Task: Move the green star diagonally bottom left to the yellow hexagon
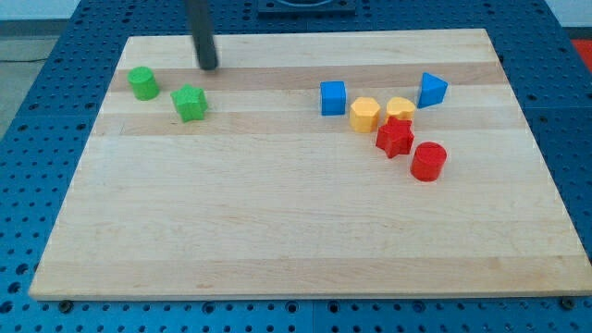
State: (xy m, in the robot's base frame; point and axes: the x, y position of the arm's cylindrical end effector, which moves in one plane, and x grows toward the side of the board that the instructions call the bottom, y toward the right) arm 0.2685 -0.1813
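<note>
The green star [190,103] lies on the wooden board [296,222] at the view's upper left. The yellow hexagon [364,114] sits far to its right in a cluster of blocks. My tip [209,67] rests on the board just above and slightly right of the green star, a small gap apart from it. The rod rises out of the view's top edge.
A green cylinder [142,82] sits left of the star. Around the hexagon are a blue cube [333,97], a second yellow block [400,108], a blue triangle [431,90], a red star [395,137] and a red cylinder [428,160].
</note>
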